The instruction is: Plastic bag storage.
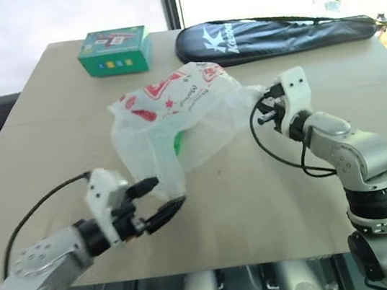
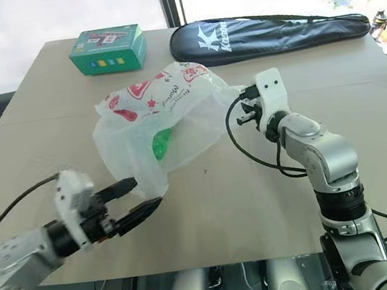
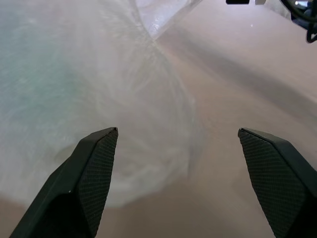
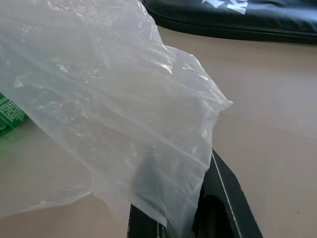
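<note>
Translucent plastic bag (image 1: 175,122) lies mid-table, something green showing through it. Right gripper (image 1: 267,108) is clamped on the bag's edge. Left gripper (image 1: 156,199) sits just beside the near corner, fingers spread wide, gripping nothing.

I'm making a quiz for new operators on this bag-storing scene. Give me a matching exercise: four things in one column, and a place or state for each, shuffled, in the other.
Things:
1. plastic bag
2. left gripper
3. racket cover
4. green box

Places or states:
A. open, beside the bag's near end
B. far left part of the table
C. pinched at one edge by the right gripper
D. lying along the far edge, to the right

Pairs: 1-C, 2-A, 3-D, 4-B
</note>
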`<move>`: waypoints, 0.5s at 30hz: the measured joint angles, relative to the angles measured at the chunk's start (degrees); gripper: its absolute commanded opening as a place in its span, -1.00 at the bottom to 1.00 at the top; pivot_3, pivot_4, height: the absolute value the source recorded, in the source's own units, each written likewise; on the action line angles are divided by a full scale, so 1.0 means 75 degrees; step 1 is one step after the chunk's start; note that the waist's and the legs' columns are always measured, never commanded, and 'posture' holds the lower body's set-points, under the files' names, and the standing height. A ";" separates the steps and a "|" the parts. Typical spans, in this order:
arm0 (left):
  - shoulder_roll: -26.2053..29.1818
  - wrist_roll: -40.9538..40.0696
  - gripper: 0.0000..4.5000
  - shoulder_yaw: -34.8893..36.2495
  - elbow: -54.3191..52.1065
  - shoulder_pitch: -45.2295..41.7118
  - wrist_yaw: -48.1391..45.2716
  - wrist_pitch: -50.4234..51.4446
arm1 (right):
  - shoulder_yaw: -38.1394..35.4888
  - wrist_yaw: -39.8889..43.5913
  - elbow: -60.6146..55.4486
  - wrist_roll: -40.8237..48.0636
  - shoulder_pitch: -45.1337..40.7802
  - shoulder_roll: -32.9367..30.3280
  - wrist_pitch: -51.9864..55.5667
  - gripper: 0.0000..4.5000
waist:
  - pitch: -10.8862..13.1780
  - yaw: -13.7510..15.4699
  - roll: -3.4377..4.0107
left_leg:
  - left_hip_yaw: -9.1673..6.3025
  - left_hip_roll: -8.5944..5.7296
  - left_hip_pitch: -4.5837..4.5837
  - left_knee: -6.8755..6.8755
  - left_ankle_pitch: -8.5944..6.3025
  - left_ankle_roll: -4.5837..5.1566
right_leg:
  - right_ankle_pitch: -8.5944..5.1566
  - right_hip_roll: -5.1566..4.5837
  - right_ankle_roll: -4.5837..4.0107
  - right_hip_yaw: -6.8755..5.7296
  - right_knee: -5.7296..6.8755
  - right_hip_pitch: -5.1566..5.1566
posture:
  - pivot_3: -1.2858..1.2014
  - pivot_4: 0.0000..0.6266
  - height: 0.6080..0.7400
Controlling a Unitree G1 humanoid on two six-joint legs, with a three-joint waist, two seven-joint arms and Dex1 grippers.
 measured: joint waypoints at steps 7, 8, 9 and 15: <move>-0.1345 0.0849 -0.69 -0.2008 0.1307 -0.1284 0.0329 -0.0357 | -0.0166 -0.0010 -0.0165 0.0119 -0.0079 0.0020 0.0341 -1.00 | -0.0001 -0.0006 -0.0002 | 0.0005 0.0009 -0.0005 0.0001 0.0000 0.0003 | 0.0000 0.0012 0.0002 0.0003 0.0000 -0.0006 | 0.03 -0.52 1.00; -0.1492 0.0736 -0.80 -0.1985 0.1391 -0.1358 0.0374 -0.0350 | -0.0262 -0.0001 -0.0180 0.0183 -0.0099 0.0023 0.0397 -1.00 | 0.0000 -0.0005 -0.0002 | 0.0005 0.0011 -0.0005 0.0002 0.0000 0.0003 | 0.0000 0.0013 0.0002 0.0003 0.0000 -0.0006 | 0.03 -0.52 1.00; -0.1620 0.0396 -1.00 -0.1865 0.1444 -0.1429 0.0519 -0.0265 | -0.0396 0.0015 -0.0174 0.0296 -0.0138 0.0046 0.0479 -1.00 | 0.0000 -0.0002 -0.0002 | 0.0004 0.0011 -0.0003 0.0002 0.0000 0.0003 | 0.0000 0.0013 0.0002 0.0003 0.0001 -0.0006 | 0.03 -0.52 1.00; -0.1712 -0.6277 -1.00 0.0768 0.2496 -0.3845 0.3471 -0.0134 | -0.2837 0.0471 0.0290 0.2807 -0.2712 0.0239 0.1408 -1.00 | 0.0045 0.0001 -0.0008 | -0.0034 0.0021 -0.0002 0.0040 -0.0001 0.0006 | 0.0001 0.0012 0.0002 -0.0031 0.0013 0.0024 | 0.03 -0.52 1.00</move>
